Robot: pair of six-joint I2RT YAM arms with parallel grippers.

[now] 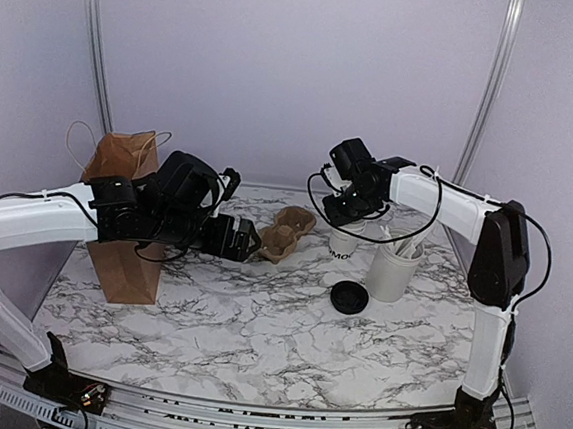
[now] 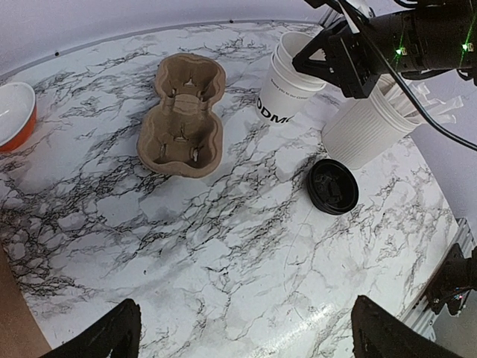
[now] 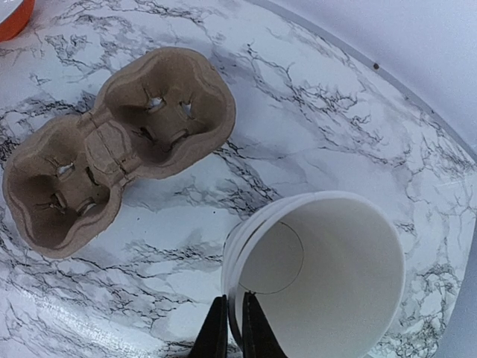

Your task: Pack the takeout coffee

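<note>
A nested stack of white paper cups (image 1: 344, 242) with black lettering on its outer cup stands at the back right. It also shows in the left wrist view (image 2: 287, 86) and in the right wrist view (image 3: 328, 276). No single cup stands apart from it. My right gripper (image 3: 229, 332) is shut on the rim of the stack's top cup, one finger inside and one outside. The round black lid (image 1: 348, 298) lies flat on the table in front of the stack, also in the left wrist view (image 2: 333, 186). My left gripper (image 1: 247, 241) hovers open and empty above the table's middle (image 2: 246, 335).
A brown two-cup pulp carrier (image 1: 287, 233) lies left of the stack, also in both wrist views (image 2: 182, 115) (image 3: 112, 142). A brown paper bag (image 1: 123, 250) stands at the left. A taller white cylinder of utensils (image 1: 394, 269) stands right of the stack. An orange bowl (image 2: 13, 112) sits far left.
</note>
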